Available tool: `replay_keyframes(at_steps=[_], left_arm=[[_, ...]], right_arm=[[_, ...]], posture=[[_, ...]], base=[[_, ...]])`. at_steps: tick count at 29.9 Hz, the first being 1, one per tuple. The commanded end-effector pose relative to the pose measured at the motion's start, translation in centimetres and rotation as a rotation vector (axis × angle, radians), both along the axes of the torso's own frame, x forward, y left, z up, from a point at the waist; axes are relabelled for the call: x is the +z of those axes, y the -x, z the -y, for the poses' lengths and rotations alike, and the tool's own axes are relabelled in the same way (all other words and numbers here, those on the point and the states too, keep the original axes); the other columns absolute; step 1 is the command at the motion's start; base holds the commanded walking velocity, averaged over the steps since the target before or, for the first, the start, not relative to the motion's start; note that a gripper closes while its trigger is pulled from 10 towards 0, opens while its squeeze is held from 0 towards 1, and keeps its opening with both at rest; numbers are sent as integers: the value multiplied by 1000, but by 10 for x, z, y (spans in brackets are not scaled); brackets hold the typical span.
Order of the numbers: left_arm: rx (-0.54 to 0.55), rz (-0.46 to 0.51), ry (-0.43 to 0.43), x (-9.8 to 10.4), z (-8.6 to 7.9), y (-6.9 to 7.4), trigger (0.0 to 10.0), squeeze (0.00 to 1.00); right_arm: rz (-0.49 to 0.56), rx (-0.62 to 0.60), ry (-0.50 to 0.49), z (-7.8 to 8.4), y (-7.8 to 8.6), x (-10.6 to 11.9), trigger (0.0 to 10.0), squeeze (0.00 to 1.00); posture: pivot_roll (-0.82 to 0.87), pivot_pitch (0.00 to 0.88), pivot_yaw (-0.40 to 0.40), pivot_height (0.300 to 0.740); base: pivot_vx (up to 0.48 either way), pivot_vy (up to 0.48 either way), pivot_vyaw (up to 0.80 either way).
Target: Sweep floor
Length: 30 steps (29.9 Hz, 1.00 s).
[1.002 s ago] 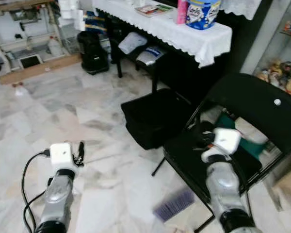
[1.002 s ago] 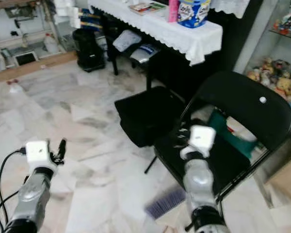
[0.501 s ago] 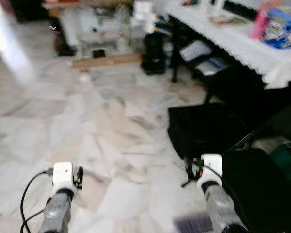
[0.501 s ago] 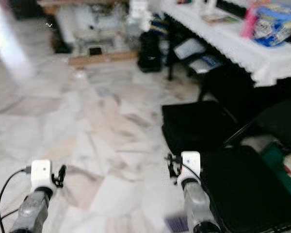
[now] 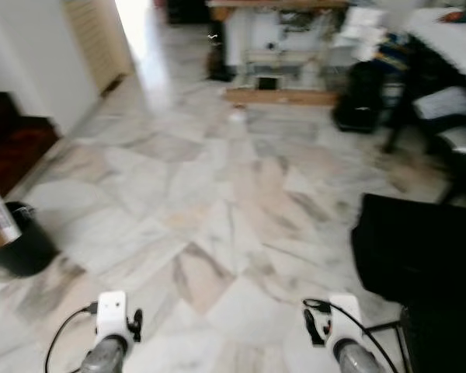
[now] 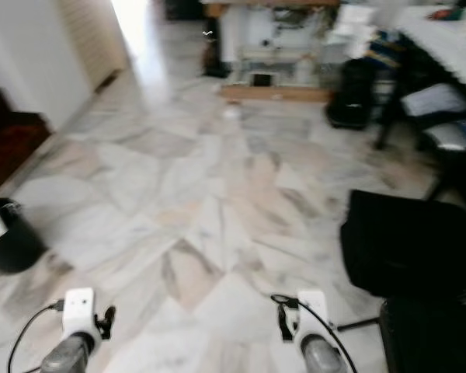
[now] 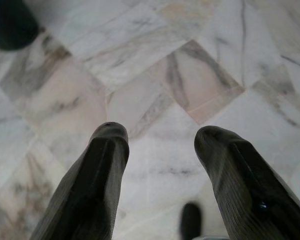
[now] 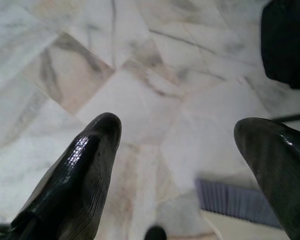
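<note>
Pale marble floor [image 5: 217, 202] stretches ahead toward a bright doorway. Both arms are held low at the near edge of the head views. My left gripper [image 7: 160, 142] is open above bare tiles, and its white wrist block [image 5: 113, 311] sits at lower left. My right gripper [image 8: 177, 135] is open too, with nothing between its fingers [image 8: 97, 150]. Purple-grey broom bristles [image 8: 230, 202] lie on the floor just beneath the right gripper, beside a tan flat piece [image 8: 240, 227]. The right wrist block [image 5: 343, 312] shows at lower right.
A black bin [image 5: 15, 245] holding a silvery tube stands at the left by a dark red step [image 5: 12, 140]. A black case [image 5: 415, 252] lies on the floor at right, a black chair seat [image 5: 443, 342] beside it. Far off are a wooden plank [image 5: 279, 95] and another black bin [image 5: 357, 97].
The camera has swung to the left: the folding chair and the clothed table slid off to the right, and the left wall and black bin came in. Both arms stay low.
</note>
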State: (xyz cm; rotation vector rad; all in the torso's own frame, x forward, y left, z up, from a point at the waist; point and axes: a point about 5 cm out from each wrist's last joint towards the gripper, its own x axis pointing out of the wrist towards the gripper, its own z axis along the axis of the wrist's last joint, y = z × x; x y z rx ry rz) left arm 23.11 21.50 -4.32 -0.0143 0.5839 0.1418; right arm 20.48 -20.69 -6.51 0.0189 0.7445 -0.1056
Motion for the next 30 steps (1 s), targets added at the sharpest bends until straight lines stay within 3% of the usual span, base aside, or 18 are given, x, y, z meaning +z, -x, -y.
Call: replay_keyframes(at_steps=[1,11,26,30], left_arm=[[7,-29,-5,-3,-4,3,10000,0],[1,-81,-6,-10,-5,13,10000,0],[-37,-155,-30,-20,-3,27,10000,0],[-63,-167,-45,-21,-3,28,10000,0]], right_arm=[[6,-24,-19,-2,-4,2,10000,0],[-34,-23,-24,-4,4,-4,10000,0],[-35,-24,-35,-5,4,-4,10000,0],[-42,-27,-46,-6,5,-5,10000,0]], posture=[[22,18,2,740],[23,0,2,740],[24,17,-8,740],[25,22,-9,740]], base=[[0,0,800],[0,0,800],[0,0,800],[0,0,113]])
